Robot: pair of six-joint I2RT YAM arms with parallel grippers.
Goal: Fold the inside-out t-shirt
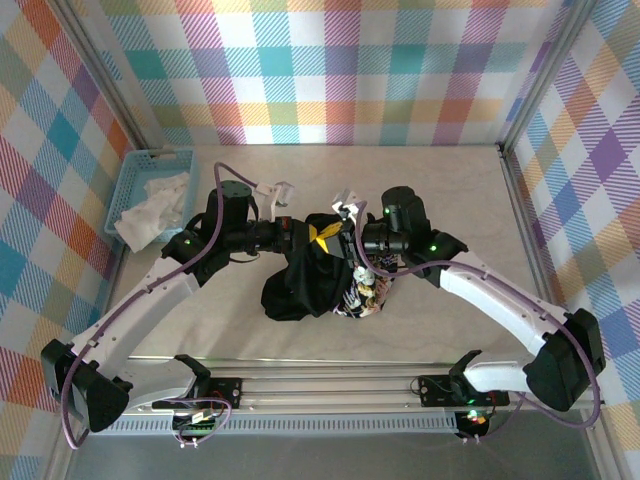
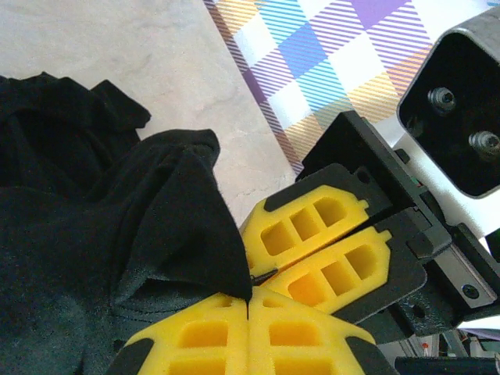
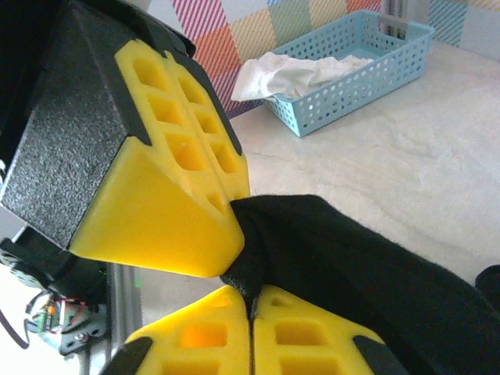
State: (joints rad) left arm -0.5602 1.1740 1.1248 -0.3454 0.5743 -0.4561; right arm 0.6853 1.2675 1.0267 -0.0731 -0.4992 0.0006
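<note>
The black t-shirt [image 1: 305, 285] hangs bunched in the middle of the table, with its pale print [image 1: 361, 291] showing on the right side of the bundle. My left gripper [image 1: 312, 237] and right gripper [image 1: 338, 238] meet tip to tip at the top of the bundle. In the left wrist view my left gripper [image 2: 248, 303] is shut on a peak of the black cloth [image 2: 117, 226], with the right gripper's yellow fingers [image 2: 328, 250] pressed close beside it. In the right wrist view my right gripper [image 3: 251, 305] is shut on a fold of the t-shirt [image 3: 351, 250], touching the left gripper's fingers [image 3: 168, 168].
A light-blue basket [image 1: 135, 180] holding a white cloth [image 1: 150, 210] stands at the back left, also seen as the basket [image 3: 367, 74] in the right wrist view. Checked walls enclose the table on three sides. A rail [image 1: 320, 385] runs along the near edge.
</note>
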